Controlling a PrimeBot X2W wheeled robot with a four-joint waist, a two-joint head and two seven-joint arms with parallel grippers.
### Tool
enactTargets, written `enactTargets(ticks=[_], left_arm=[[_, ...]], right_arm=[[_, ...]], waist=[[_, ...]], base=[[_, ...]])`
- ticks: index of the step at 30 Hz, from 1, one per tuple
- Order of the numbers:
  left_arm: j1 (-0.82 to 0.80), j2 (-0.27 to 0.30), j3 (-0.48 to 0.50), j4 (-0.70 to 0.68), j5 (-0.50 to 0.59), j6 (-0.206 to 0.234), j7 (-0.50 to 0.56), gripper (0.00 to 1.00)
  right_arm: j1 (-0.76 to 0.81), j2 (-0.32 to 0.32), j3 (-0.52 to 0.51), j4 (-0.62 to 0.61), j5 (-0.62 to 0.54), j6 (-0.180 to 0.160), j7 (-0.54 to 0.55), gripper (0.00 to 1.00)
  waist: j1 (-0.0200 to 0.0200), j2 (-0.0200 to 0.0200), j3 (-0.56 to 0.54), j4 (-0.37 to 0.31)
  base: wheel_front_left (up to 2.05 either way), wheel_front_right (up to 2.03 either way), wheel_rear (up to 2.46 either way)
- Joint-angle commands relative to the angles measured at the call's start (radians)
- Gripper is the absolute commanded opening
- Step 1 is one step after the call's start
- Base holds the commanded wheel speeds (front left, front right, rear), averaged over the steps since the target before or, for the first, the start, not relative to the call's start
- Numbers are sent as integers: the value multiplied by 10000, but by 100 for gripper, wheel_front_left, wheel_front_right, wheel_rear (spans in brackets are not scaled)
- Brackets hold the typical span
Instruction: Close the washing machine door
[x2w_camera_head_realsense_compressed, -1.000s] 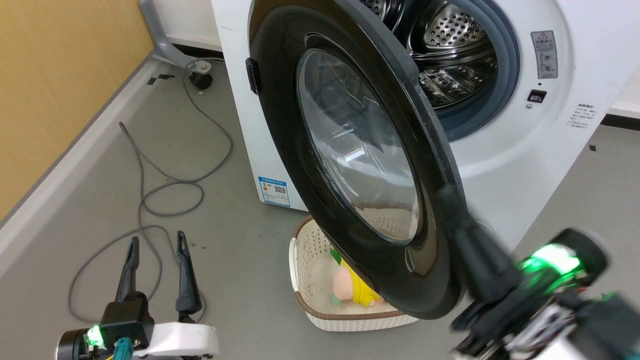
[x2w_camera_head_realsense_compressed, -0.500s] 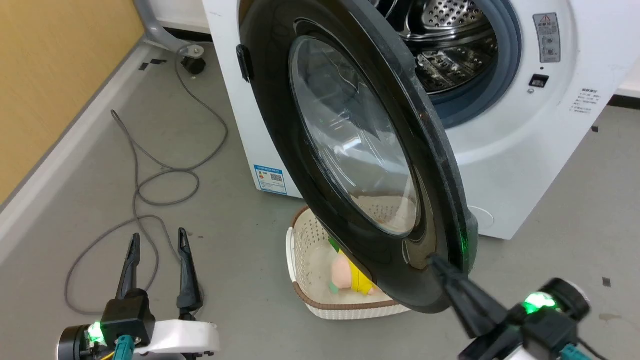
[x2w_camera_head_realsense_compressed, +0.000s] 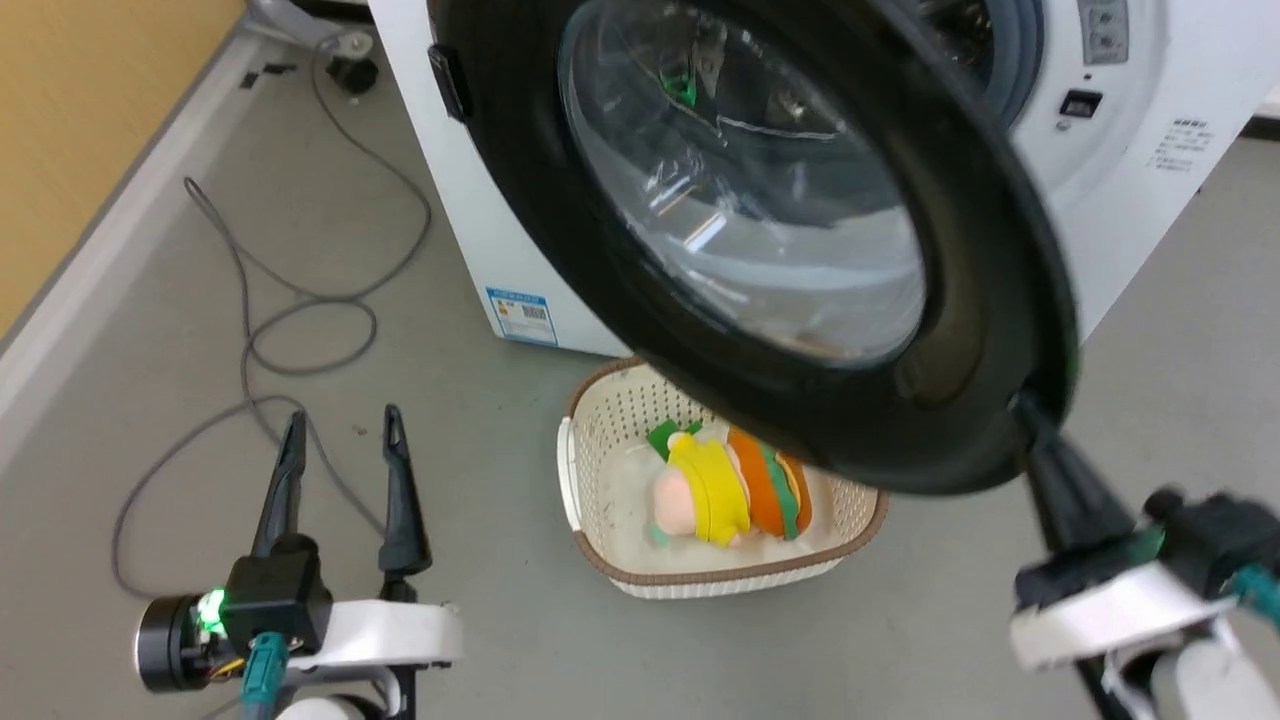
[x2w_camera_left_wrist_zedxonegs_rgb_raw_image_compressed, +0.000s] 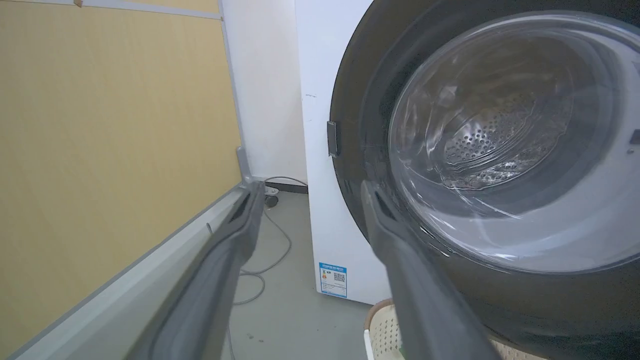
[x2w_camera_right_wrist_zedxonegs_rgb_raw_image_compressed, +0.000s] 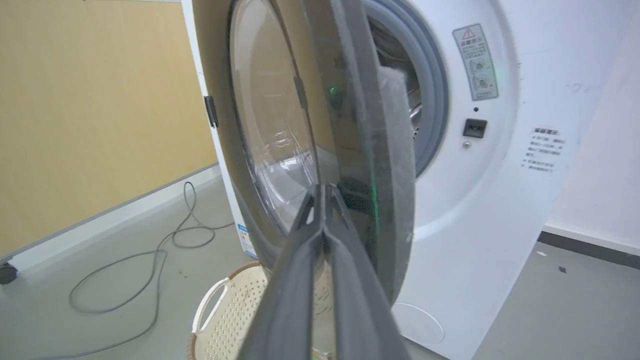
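The washing machine door (x2w_camera_head_realsense_compressed: 975, 250), a glossy black ring around a bulging glass bowl, stands part-way open in front of the white washing machine (x2w_camera_head_realsense_compressed: 1130, 230) and hides most of the drum from the head view. My right gripper (x2w_camera_head_realsense_compressed: 1027, 408) is shut, and its joined tips rest against the door's outer face near the free rim. The right wrist view shows the right gripper (x2w_camera_right_wrist_zedxonegs_rgb_raw_image_compressed: 323, 189) on the door (x2w_camera_right_wrist_zedxonegs_rgb_raw_image_compressed: 385, 150), with the grey gasket (x2w_camera_right_wrist_zedxonegs_rgb_raw_image_compressed: 432, 100) behind. My left gripper (x2w_camera_head_realsense_compressed: 343, 420) hangs open over the floor, apart from the door (x2w_camera_left_wrist_zedxonegs_rgb_raw_image_compressed: 360, 100), with nothing between its fingers (x2w_camera_left_wrist_zedxonegs_rgb_raw_image_compressed: 235, 235).
A cream basket (x2w_camera_head_realsense_compressed: 577, 470) holding a yellow-and-orange soft toy (x2w_camera_head_realsense_compressed: 720, 490) sits on the floor below the door. A grey cable (x2w_camera_head_realsense_compressed: 300, 310) loops across the floor on the left, beside a baseboard and a yellow wall (x2w_camera_left_wrist_zedxonegs_rgb_raw_image_compressed: 110, 150). The latch slot (x2w_camera_head_realsense_compressed: 1080, 102) is on the washer's front.
The door has swung toward the washer and now covers most of the drum opening. My right gripper stayed against its rim. The head camera shifted; the left gripper stayed open.
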Motion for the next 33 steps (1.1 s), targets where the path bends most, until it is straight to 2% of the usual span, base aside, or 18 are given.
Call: enactTargets(ticks=[1, 12, 21, 33], left_arm=[[-160, -14, -28, -41, 60, -13, -43, 100], [-787, -64, -435, -179, 27, 73, -43, 100], [-1397, -73, -703, -214, -175, 260, -43, 100], [-1752, -75, -923, -201, -333, 418, -43, 100]], right_arm=[[-226, 2, -90, 63, -63, -19, -44, 0], [-2690, -371, -1412, 1804, -336, -19, -44, 0], [-4884, -1028, -1596, 3466, -426, -19, -44, 0], [-6820, -1224, -1865, 5059, -748, -19, -44, 0]], waist=[[0, -1, 128, 44], [0, -1, 1290, 296], [0, -1, 2312, 278], [0, -1, 2833, 357]], base=[[0, 0, 0], [0, 0, 0], [0, 0, 0], [0, 0, 0]])
